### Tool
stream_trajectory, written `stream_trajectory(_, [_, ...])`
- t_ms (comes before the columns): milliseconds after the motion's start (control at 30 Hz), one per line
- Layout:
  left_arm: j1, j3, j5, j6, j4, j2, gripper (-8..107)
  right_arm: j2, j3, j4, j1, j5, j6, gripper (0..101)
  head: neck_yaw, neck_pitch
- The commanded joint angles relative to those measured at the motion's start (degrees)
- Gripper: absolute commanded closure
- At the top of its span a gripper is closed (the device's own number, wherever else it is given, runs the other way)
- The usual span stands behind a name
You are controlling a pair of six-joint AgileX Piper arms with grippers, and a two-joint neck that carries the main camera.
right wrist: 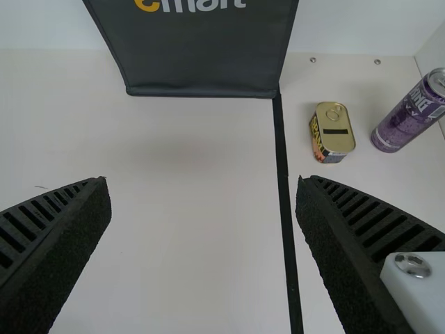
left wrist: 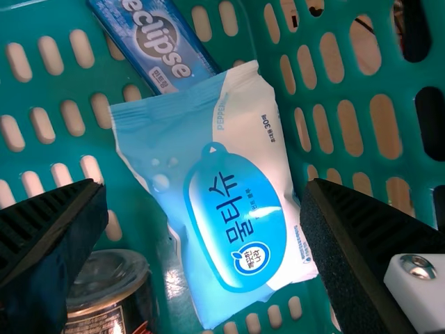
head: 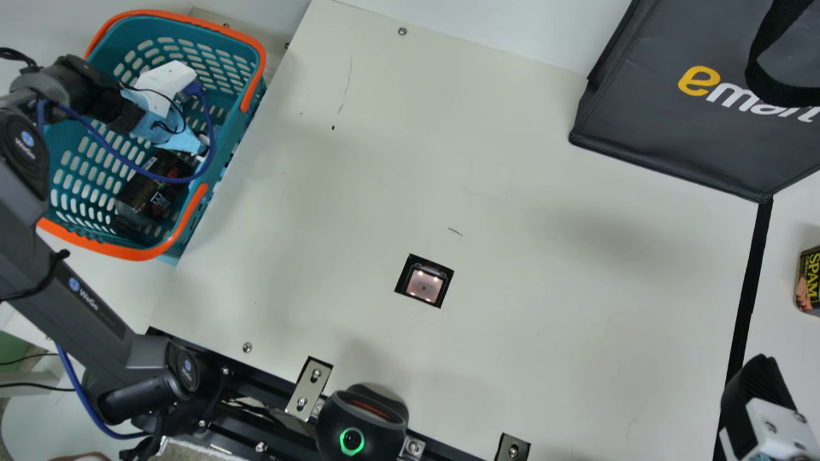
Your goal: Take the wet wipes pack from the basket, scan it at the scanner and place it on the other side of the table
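One basket (head: 128, 253), upper left; inside, one wet wipes pack (left wrist: 233, 195), one blue packet (left wrist: 153, 42) touching it, one can (left wrist: 108, 282) close by; left gripper (head: 148, 110) wide; right gripper (head: 759, 390), lower right, wide.

Bright, diffuse light leaves soft, blurry-edged shadows across the cream table (head: 544, 160).
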Motion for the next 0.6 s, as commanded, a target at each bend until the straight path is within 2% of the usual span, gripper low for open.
stream_trajectory(0, [-0.1, 0.32, -0.71, 0.09, -0.08, 0.28, 9, 0.0, 0.0, 0.0, 0.0, 0.0, 0.0, 6, 0.14, -1.66])
stream_trajectory(433, [0.08, 1.95, -8.39, 0.21, -1.56, 1.61, 9, 0.0, 0.0, 0.0, 0.0, 0.0, 0.0, 6, 0.14, -1.66])
stream_trajectory(567, [0.72, 1.81, -9.3, -0.54, -1.41, 1.94, 9, 0.0, 0.0, 0.0, 0.0, 0.0, 0.0, 6, 0.14, -1.66])
